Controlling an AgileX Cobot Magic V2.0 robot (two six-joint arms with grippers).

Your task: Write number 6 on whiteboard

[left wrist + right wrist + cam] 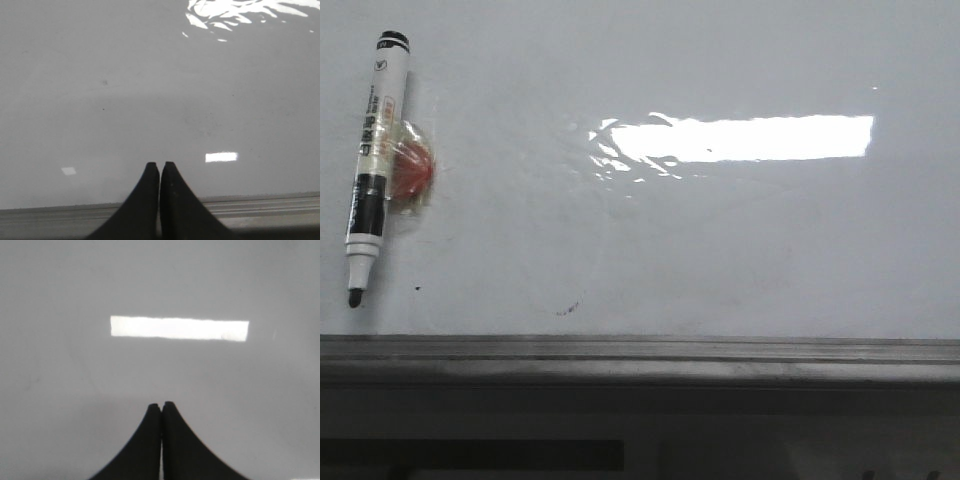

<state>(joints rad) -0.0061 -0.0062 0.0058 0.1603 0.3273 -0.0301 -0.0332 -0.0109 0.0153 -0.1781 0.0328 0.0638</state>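
The glossy whiteboard (740, 230) fills the front view, with a grey metal strip (640, 352) along its near edge. An uncapped black-and-white marker (375, 160) lies on it at the far left, tip toward the near edge, with a red-orange piece (413, 172) taped to it. No drawn number 6 shows on the board; only tiny dark specks near the strip. My left gripper (160, 165) is shut and empty above the board's near edge. My right gripper (161, 405) is shut and empty above bare board. Neither gripper shows in the front view.
A bright bar of light glare (740, 138) lies on the board right of the middle. A small dark smudge (568, 307) sits near the strip. The strip also shows in the left wrist view (260, 202). A dark ledge (640, 440) runs below the board.
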